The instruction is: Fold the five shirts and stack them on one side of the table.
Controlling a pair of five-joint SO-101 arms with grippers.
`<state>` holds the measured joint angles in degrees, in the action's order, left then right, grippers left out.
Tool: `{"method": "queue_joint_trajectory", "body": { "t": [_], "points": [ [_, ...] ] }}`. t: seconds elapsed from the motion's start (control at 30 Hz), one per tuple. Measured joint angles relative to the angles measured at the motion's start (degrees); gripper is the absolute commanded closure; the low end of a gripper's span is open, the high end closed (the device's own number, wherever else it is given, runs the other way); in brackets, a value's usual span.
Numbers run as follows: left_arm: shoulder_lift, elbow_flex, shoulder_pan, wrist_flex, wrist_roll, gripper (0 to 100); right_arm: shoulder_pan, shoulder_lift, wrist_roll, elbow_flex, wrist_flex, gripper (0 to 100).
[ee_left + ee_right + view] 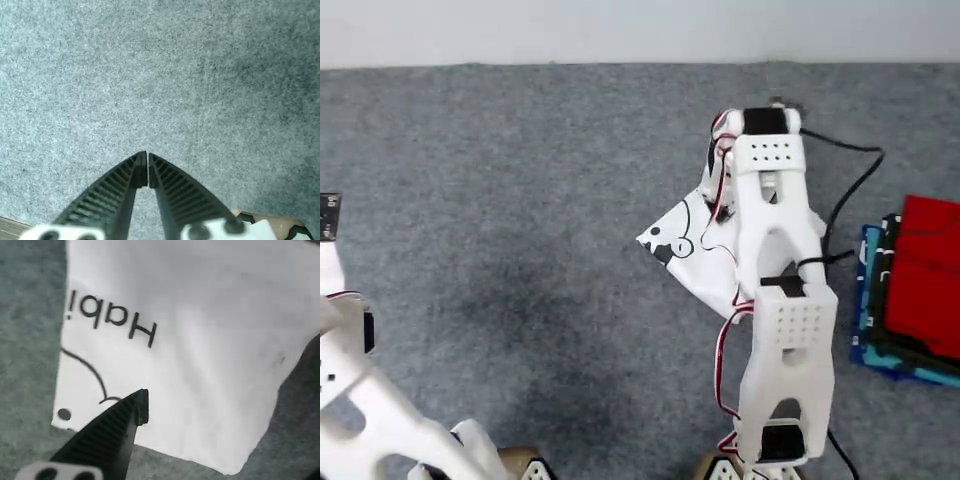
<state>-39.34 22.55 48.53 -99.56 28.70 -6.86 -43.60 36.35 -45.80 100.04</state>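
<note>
Although a stack of folded shirts (920,290) already sits at the right edge of the table (520,200), with red on top, a dark layer beneath and blue at the bottom, the job does not look finished. One white shirt (685,240) with black printing lies apart from that pile, near the middle of the table, partly covered by the right arm (782,300) that stretches over it. How many garments the stack holds cannot be counted from here, though at least three layers show. The right gripper (144,407) hovers close above the white cloth beside its lettering, and it is open. The left gripper (148,170) is closed on nothing, its tips touching, above bare grey surface well away from the shirt. By my judgement most of the work is done: what is left is to finish folding the white shirt and carry it onto the pile at the right.
</note>
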Motion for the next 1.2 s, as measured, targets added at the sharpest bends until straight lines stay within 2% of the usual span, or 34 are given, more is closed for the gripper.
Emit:
{"method": "queue_joint_trajectory", "body": {
  "t": [0.43,0.57,0.8,0.87,1.0,1.2],
  "points": [
    [0.0,0.0,0.0,0.0,0.0,99,1.58,-11.78,2.99,-0.97,-4.66,47.4],
    [0.0,0.0,0.0,0.0,0.0,99,1.58,-13.63,2.99,-1.23,-2.81,59.2],
    [0.0,0.0,0.0,0.0,0.0,99,1.58,-15.65,2.99,-4.84,-0.97,99.7],
    [0.0,0.0,0.0,0.0,0.0,99,1.58,-16.0,2.9,-5.89,-0.62,96.6],
    [0.0,0.0,0.0,0.0,0.18,99,2.9,-16.0,1.05,-6.59,0.7,98.7],
    [0.0,0.0,0.0,0.0,0.18,99,4.57,-14.68,-7.74,-8.18,0.88,99.0]
  ]
}}
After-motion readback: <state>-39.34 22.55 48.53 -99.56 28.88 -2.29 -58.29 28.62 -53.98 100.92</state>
